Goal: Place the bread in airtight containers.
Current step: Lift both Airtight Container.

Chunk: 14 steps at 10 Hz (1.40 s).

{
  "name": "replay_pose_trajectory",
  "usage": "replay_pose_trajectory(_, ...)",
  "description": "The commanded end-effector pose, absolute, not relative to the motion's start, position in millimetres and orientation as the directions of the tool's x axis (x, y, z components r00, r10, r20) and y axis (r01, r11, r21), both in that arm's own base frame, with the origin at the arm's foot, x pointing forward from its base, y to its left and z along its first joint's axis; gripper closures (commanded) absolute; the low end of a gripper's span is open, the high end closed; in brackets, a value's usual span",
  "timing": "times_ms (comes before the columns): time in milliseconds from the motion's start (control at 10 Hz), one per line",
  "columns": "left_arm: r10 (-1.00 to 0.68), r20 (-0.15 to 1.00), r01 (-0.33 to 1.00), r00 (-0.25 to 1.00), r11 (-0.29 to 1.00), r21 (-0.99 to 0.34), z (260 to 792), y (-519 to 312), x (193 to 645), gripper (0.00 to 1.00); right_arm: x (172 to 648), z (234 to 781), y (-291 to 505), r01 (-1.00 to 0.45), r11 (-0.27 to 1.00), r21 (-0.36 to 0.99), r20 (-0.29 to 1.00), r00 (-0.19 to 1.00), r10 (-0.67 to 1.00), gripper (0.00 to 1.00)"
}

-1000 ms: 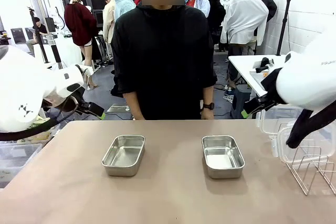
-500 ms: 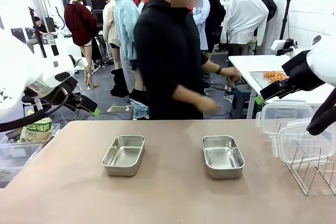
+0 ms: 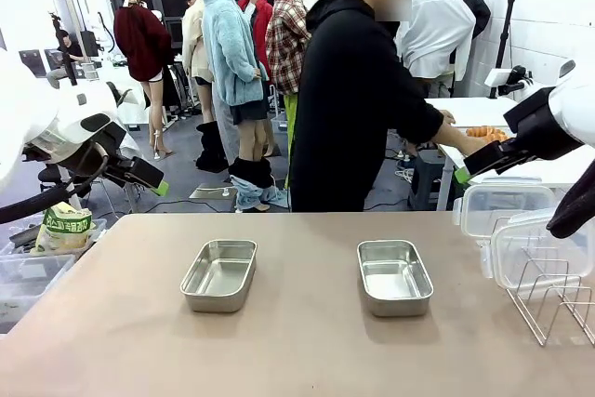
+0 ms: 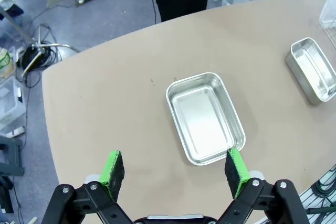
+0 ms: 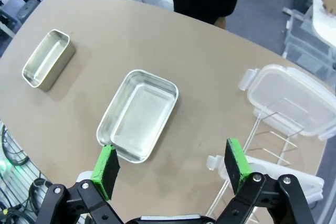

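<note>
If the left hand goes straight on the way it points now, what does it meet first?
Likely the empty steel container below the left hand, or the table beside it; depth is unclear.

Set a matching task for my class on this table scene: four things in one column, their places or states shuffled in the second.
Things
1. shallow rectangular steel containers
2. clear plastic lids
3. golden-brown bread rolls
4. left gripper

Places or states
A. on the white table in the background
B. open, above the brown table
C. empty, on the brown table
D. at the wire rack, on the robot's right

Pairs: 1-C, 2-D, 3-A, 4-B
</note>
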<state>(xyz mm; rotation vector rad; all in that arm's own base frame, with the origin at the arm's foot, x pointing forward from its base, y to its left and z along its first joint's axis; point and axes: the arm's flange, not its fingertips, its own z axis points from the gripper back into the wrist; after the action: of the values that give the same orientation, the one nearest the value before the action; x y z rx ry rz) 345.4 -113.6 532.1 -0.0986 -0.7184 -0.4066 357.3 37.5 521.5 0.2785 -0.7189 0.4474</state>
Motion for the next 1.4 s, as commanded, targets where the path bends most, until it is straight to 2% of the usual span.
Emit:
replay_pose_trajectory(0,-0.295,0.658,0.349,0.693,0.936,0.052,491.5,-100.8,303.0,0.0,343.9,498.9,41.0,-0.496,0.861,0.114,0.677,0.673,0.298,0.0)
replay_pose_trajectory(100,-0.292,0.662,0.343,0.691,0.938,0.055,491.5,-100.6,303.9,0.0,345.4,497.9,42.9,-0.5,0.859,0.11,0.676,0.671,0.304,0.0)
replay_pose_trajectory(200,-0.243,0.695,0.266,0.676,0.961,0.078,493.3,-98.9,305.8,0.0,350.9,495.9,42.2,-0.421,0.903,0.081,0.666,0.697,0.265,0.0)
replay_pose_trajectory(300,-0.318,0.657,0.381,0.683,0.923,0.051,532.2,-110.9,346.2,0.0,358.4,518.3,39.8,-0.485,0.869,0.096,0.678,0.671,0.3,0.0)
replay_pose_trajectory(1300,-0.318,0.657,0.381,0.683,0.923,0.051,532.2,-110.9,346.2,0.0,358.4,518.3,39.8,-0.485,0.869,0.096,0.678,0.671,0.3,0.0)
